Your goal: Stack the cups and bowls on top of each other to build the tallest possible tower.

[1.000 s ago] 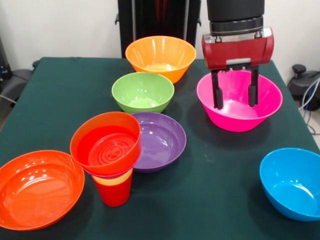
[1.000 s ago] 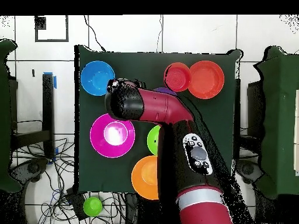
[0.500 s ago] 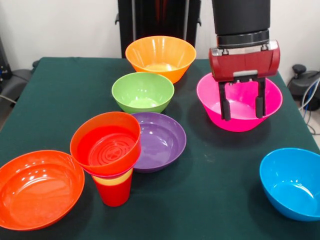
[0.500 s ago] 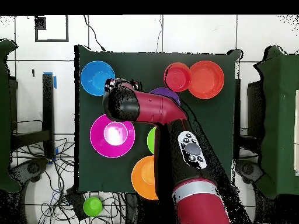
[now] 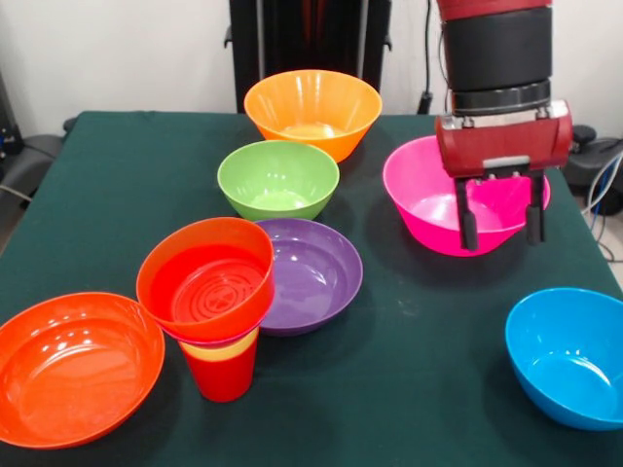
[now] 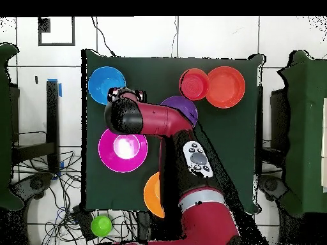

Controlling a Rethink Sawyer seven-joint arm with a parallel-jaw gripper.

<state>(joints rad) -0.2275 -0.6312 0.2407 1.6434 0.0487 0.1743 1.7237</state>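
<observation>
The tower (image 5: pixel 209 292) stands near the front left: a red cup (image 5: pixel 223 377) at the base, a yellow cup's rim showing above it, and bowls nested on top, the uppermost orange-red. Loose bowls lie around it: orange (image 5: pixel 311 109), green (image 5: pixel 277 178), purple (image 5: pixel 313 274), magenta-pink (image 5: pixel 428 199), blue (image 5: pixel 569 355) and a wide orange-red one (image 5: pixel 73 365). My gripper (image 5: pixel 501 239) hangs open and empty at the magenta-pink bowl's near right rim, above the cloth between that bowl and the blue one. In the overhead view the arm (image 6: pixel 169 124) covers the green bowl.
The green tablecloth (image 5: pixel 428 321) ends close behind the blue bowl at the right edge. In the overhead view the tower (image 6: pixel 193 83) touches the wide orange-red bowl (image 6: pixel 227 87), and a small green round thing (image 6: pixel 101 225) lies on the floor off the table.
My gripper has moved from over the magenta-pink bowl's middle to its right near rim and dropped a little. It stays open. No bowl or cup has moved.
</observation>
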